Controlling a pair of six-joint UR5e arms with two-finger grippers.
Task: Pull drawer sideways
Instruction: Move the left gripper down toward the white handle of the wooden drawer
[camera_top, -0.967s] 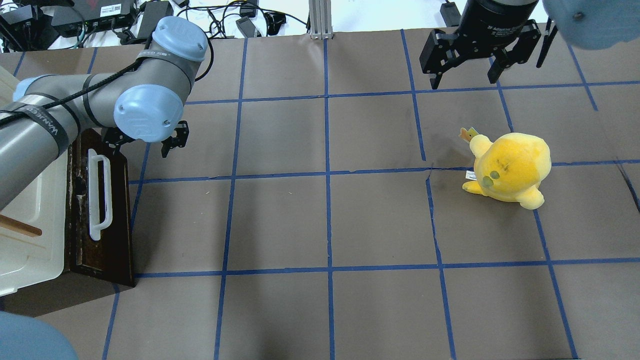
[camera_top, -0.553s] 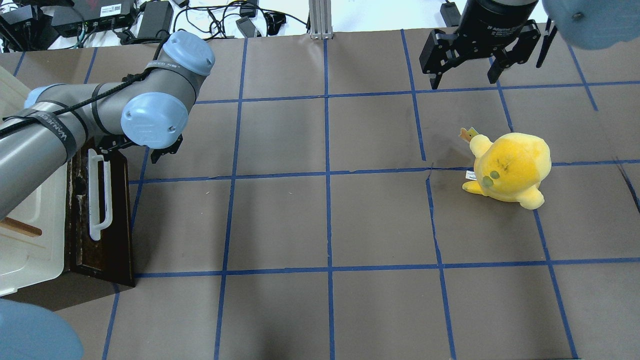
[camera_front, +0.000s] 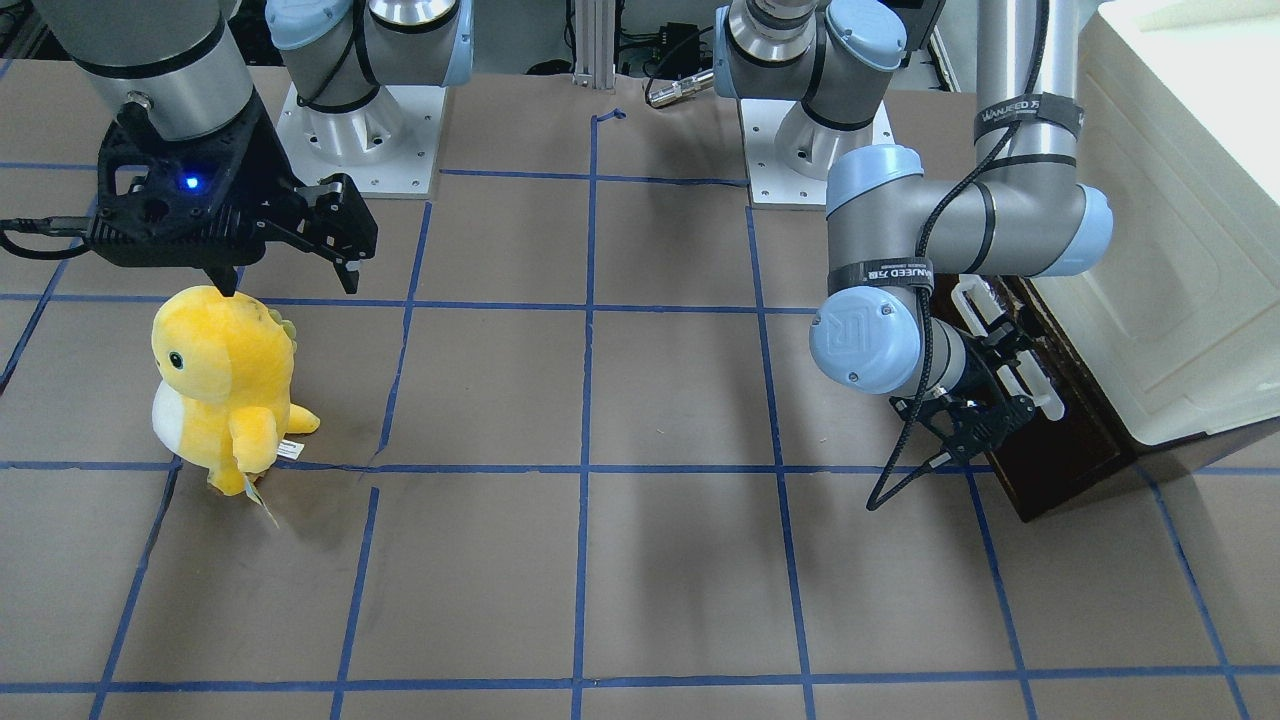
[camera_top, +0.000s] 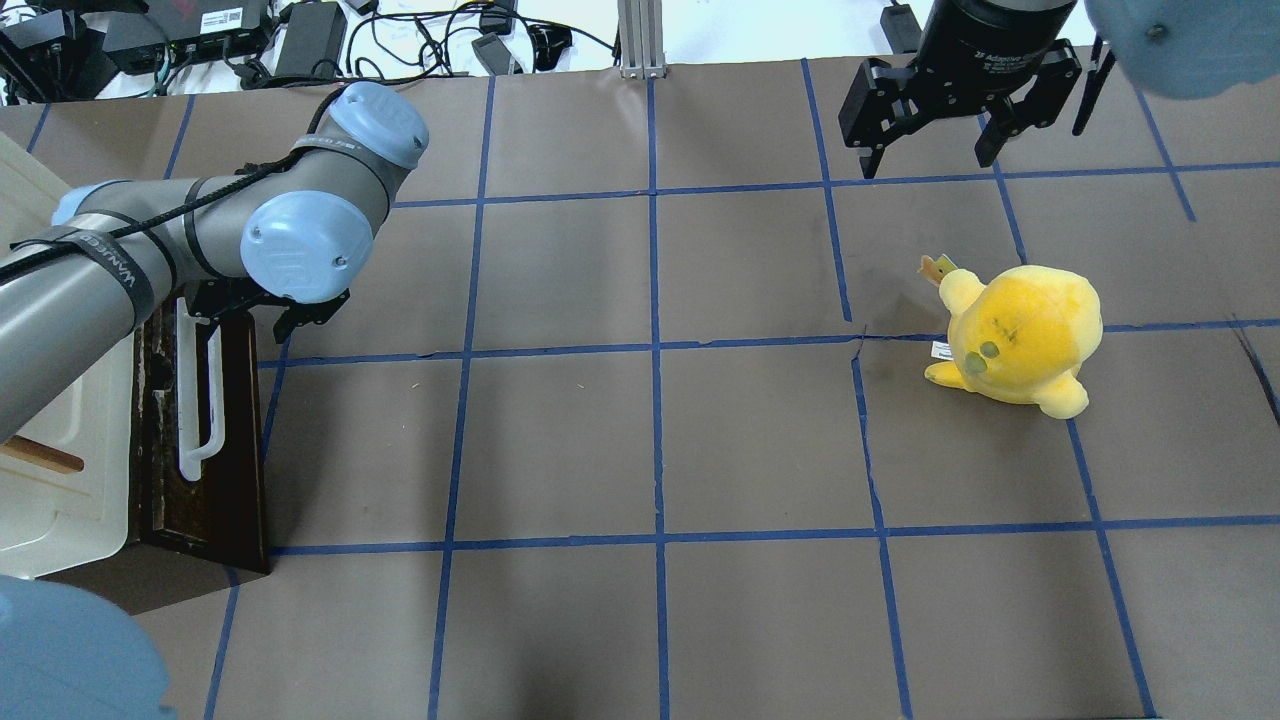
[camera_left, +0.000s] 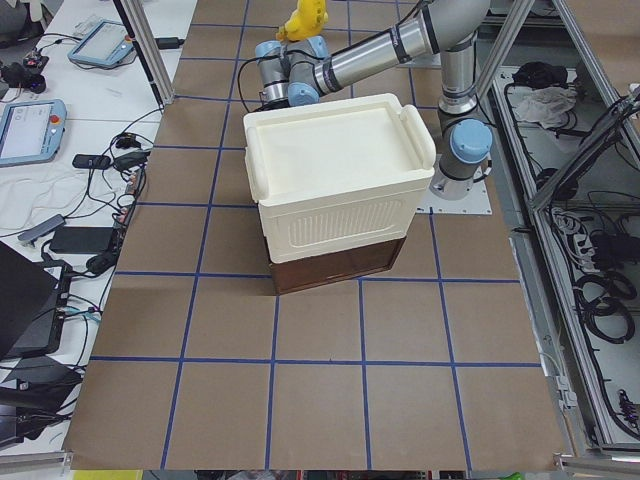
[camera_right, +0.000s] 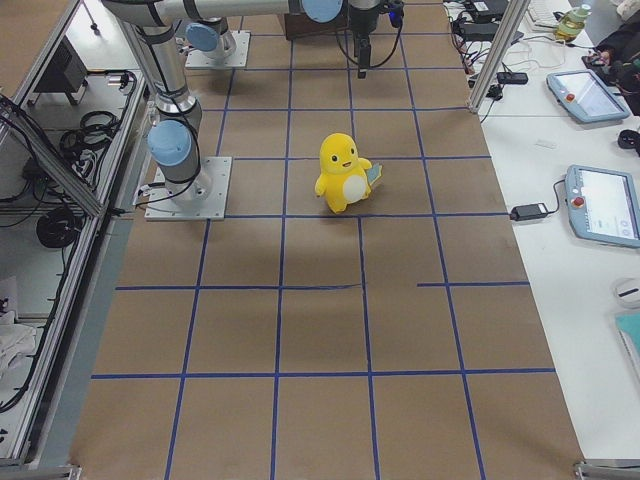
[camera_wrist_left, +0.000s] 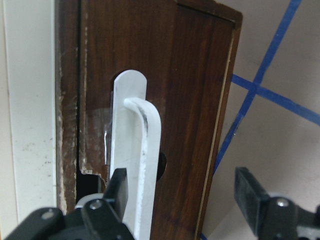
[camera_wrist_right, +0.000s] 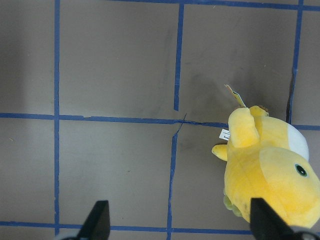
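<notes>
Bright, even light comes from above, so the shadows on the brown table (camera_top: 760, 440) are soft: a faint one beside the yellow plush toy (camera_top: 1020, 335), a darker one next to the drawer (camera_top: 240, 440) at the table's left edge. In the left wrist view the black fingers (camera_wrist_left: 248, 192) of the left gripper (camera_wrist_left: 184, 200) are out of focus, and the white handle (camera_wrist_left: 137, 150) shines a little.

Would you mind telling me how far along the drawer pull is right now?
Done: the left claw is at the drawer front, open, with the white handle between its fingers. In hand: lining up the grasp; nothing is gripped yet. Left: closing on the handle and pulling, since the drawer front sits close against the cabinet. The right claw hangs open, apart.
</notes>
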